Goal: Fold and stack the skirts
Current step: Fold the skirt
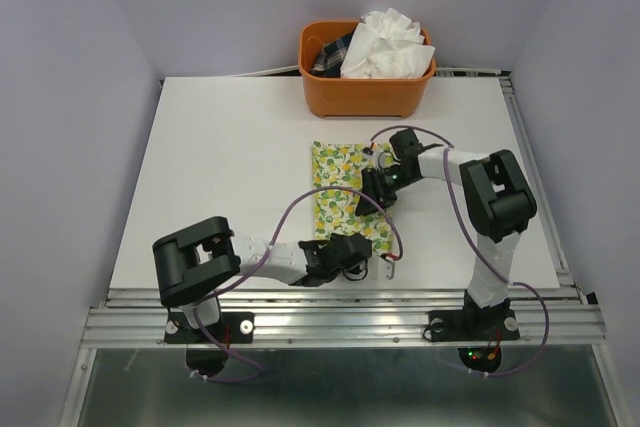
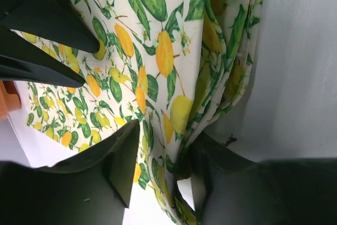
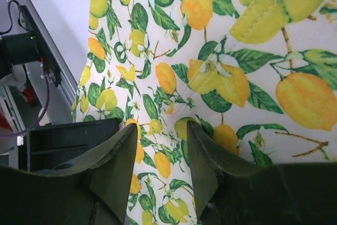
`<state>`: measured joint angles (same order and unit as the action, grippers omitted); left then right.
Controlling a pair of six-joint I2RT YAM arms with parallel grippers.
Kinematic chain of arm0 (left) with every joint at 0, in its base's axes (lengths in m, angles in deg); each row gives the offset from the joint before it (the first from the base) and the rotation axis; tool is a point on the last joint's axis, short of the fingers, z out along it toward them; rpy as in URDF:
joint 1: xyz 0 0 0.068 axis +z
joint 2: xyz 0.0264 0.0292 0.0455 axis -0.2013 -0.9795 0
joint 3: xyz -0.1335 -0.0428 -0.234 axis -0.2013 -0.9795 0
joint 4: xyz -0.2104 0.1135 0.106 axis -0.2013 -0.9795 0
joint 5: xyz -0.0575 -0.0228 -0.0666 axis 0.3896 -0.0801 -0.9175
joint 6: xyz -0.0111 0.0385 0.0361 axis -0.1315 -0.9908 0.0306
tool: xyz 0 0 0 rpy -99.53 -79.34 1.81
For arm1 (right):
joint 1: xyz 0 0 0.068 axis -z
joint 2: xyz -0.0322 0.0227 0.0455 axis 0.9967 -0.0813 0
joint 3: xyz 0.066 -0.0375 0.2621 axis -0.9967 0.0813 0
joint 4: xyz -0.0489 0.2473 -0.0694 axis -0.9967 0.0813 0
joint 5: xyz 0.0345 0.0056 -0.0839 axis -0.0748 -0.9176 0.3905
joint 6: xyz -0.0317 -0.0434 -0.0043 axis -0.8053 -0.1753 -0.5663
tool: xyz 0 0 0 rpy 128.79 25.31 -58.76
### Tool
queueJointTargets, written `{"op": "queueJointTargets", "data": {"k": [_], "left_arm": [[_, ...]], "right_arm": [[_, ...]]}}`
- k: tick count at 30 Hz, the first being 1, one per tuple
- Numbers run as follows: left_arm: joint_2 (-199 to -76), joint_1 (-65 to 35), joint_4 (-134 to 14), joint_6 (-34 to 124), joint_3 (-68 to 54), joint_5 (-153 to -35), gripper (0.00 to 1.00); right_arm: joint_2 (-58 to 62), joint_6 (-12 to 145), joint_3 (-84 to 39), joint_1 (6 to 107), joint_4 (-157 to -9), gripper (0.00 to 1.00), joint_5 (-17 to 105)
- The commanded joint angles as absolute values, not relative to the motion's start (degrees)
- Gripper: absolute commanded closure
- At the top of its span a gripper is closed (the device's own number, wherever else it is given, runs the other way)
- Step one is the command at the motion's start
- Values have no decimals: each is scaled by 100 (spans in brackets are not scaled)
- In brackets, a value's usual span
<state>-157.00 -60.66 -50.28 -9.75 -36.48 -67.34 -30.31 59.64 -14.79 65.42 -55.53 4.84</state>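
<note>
On the table [image 1: 220, 147], your left end effector [image 2: 163, 146] is closing on the near edge of the lemon skirt [image 1: 330, 162]; your right end effector [image 3: 167, 130] is part open over its right side.

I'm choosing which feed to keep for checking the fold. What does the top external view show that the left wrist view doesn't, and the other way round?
Only top external: the crinkly white skirt heaped in the orange basket, and the lemon-print skirt's overall placement on the table. Only left wrist: that skirt's layered folded edge up close, cloth bunched between the left gripper's fingers. Both: the lemon-print skirt, the left gripper, bare table.
</note>
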Motion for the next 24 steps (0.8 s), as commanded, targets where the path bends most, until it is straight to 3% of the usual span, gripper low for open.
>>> {"op": "queueJointTargets", "data": {"k": [1,2,4,8,16,24], "left_arm": [[-15718,-6072,-5149,-725,-3554,-6799,58],[-15674,-6064,-5350,-707,-3536,-6905,71],[-15587,-6055,-5536,-593,-3475,-7194,87],[-15647,-6055,-5835,-452,-3352,-7293,100],[-15744,-5906,-6178,-417,-3062,-7626,100],[-15621,-5598,-6644,-145,-2781,-7987,100]], "right_arm": [[-3334,5601,-1200,6495,-5557,51,1003],[-3264,5592,-1165,6495,-5557,51,968],[-3176,5618,-1121,6495,-5592,50,775],[-2798,6363,-1191,6547,-5732,48,397],[-2130,7490,-850,7434,-6277,48,-622],[-2997,7244,30,7541,-6278,53,-668]]}}
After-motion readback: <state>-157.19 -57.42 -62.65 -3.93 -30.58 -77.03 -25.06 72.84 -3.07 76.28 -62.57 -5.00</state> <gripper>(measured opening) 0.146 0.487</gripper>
